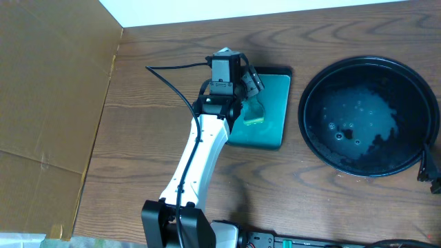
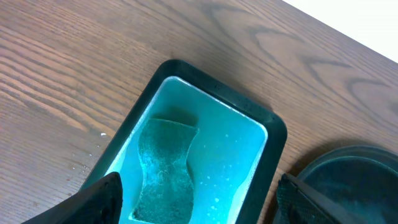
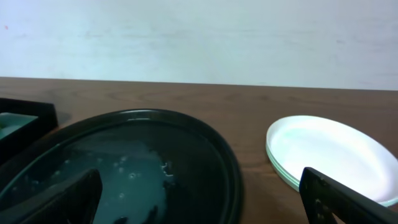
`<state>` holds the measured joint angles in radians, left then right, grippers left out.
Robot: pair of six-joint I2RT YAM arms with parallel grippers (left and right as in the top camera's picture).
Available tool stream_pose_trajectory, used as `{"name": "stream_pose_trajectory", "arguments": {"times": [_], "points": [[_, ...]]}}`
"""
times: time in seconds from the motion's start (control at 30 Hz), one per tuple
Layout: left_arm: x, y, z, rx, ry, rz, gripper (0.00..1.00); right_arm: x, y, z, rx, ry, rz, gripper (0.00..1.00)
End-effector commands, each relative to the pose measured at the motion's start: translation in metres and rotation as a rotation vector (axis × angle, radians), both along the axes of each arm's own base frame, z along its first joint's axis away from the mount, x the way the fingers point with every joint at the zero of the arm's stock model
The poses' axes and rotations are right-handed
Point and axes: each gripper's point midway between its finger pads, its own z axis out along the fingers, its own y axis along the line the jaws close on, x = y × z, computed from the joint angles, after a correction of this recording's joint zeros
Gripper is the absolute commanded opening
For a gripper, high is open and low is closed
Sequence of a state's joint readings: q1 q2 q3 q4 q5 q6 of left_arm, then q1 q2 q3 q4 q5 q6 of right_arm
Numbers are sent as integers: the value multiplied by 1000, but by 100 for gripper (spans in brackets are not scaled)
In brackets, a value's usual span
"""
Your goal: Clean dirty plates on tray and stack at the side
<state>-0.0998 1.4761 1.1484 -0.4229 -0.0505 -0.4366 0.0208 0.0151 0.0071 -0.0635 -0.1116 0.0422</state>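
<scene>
The large round black tray (image 1: 313, 138) sits at the right, wet with turquoise smears and no plates on it; it also shows in the right wrist view (image 3: 224, 168) and the left wrist view (image 2: 348, 168). White plates (image 3: 323, 152) lie stacked on the table beside the tray, seen only in the right wrist view. My left gripper (image 1: 249, 86) (image 2: 199, 205) is open above a green sponge (image 2: 163, 171) in the small teal tray (image 2: 273, 130). My right gripper (image 3: 202, 202) is open above the black tray's edge; only its tip (image 1: 427, 169) shows overhead.
The small rectangular teal tray (image 1: 275, 103) lies left of the black tray. A cardboard sheet (image 1: 48, 89) covers the table's left part. Black cables (image 1: 172, 79) run along the left arm. A white wall (image 3: 199, 37) stands behind the table.
</scene>
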Motion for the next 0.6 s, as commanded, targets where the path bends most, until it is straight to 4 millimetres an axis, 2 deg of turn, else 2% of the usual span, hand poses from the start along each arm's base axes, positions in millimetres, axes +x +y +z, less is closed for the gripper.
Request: {"name": "stream_pose_trajectory", "arguments": {"times": [0.0,0.57], "points": [[-2,1,-3,12,11,-9,80,0,-5,-1,-47,-6,-27,99],[-2,1,-3,12,11,-9,80,0,-8,-1,-80,-9,-39,99]]}}
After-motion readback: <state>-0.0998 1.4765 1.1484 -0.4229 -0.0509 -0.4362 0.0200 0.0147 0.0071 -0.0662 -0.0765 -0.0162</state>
